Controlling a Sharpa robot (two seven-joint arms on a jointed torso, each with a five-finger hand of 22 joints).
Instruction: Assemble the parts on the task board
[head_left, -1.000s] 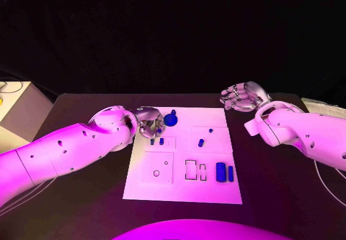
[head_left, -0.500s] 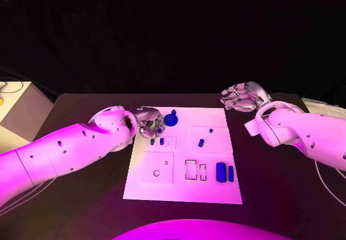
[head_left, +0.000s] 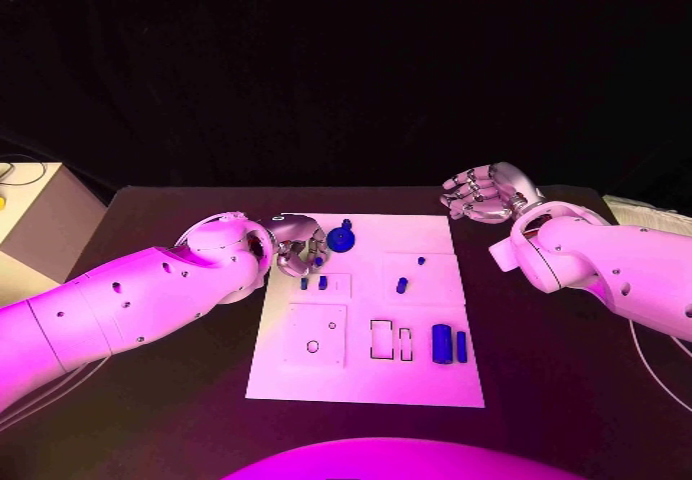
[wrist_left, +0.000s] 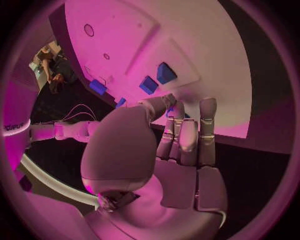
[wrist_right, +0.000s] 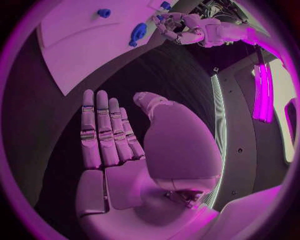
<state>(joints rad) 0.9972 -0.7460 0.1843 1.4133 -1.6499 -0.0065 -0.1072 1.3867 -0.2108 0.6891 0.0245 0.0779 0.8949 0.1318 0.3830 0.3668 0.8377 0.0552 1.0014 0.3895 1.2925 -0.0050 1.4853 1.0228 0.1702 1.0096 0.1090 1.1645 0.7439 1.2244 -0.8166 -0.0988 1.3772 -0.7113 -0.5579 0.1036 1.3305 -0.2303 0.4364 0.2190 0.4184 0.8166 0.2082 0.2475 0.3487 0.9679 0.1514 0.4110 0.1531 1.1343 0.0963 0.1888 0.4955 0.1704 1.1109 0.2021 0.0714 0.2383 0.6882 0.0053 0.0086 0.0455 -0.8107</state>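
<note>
While the white task board (head_left: 368, 310) lies flat on the black surface (head_left: 562, 350), small blue parts (head_left: 441, 344) are seen on it; beside it, the left hand (head_left: 297, 246) is curled with a small blue part at its fingertips, and the right hand (head_left: 483, 192) is held open, empty.

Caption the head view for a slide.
Left hand at the task board's far corner beside a round blue part; right hand waits off-board.

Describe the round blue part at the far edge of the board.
The round blue part is a small disc with a thin stem rising from its far side, smooth like plastic. It rests on the white board near its far edge, left of the middle. The left hand is right beside it with thumb and finger drawn together; whether a fingertip touches it cannot be told. The right wrist view shows it too, with that hand close by.
</note>
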